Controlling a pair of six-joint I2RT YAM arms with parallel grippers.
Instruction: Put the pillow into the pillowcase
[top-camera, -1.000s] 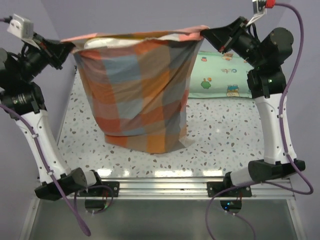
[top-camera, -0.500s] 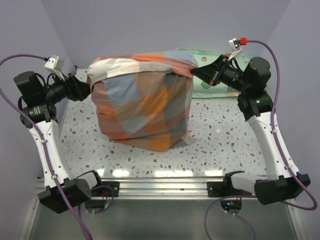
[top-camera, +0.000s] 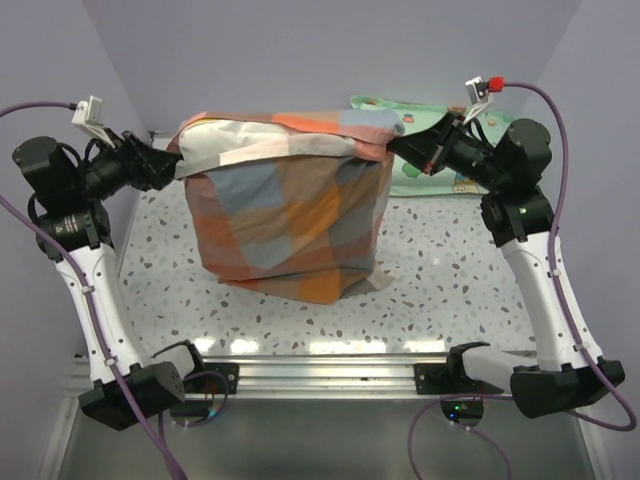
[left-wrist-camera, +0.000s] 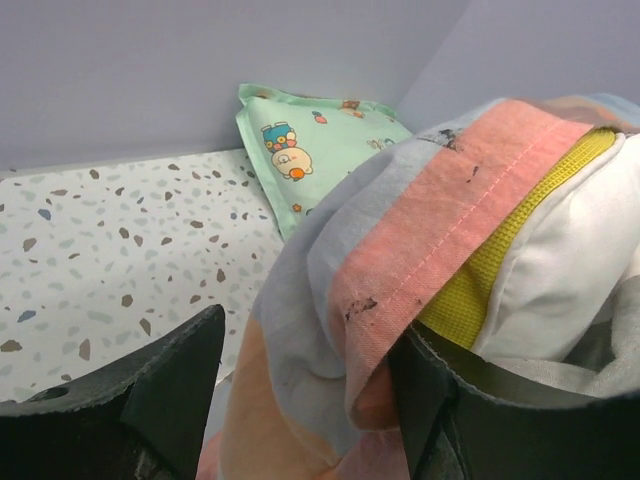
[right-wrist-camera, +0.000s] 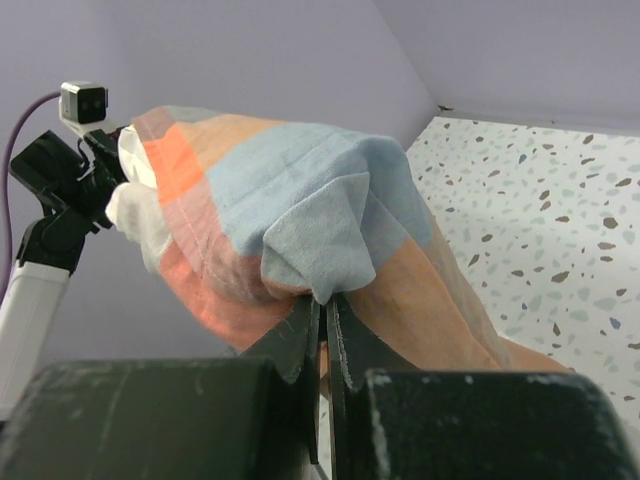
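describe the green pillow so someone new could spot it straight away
On the speckled table, look past the big plaid pillowcase to the far right corner by the wall. The green pillow lying there has a mint cover with small cartoon prints, unlike the orange, grey and blue checks beside it.

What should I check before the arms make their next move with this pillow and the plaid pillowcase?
1. Grip of right tool on pillowcase hem: ok, shut on the fabric.
2. Grip of left tool on the hem: cannot tell; jaws stand apart around the fabric.
3. Whole pillow covered: not ok; its yellow edge shows at the opening.
4. Bottom of pillowcase resting on table: ok.
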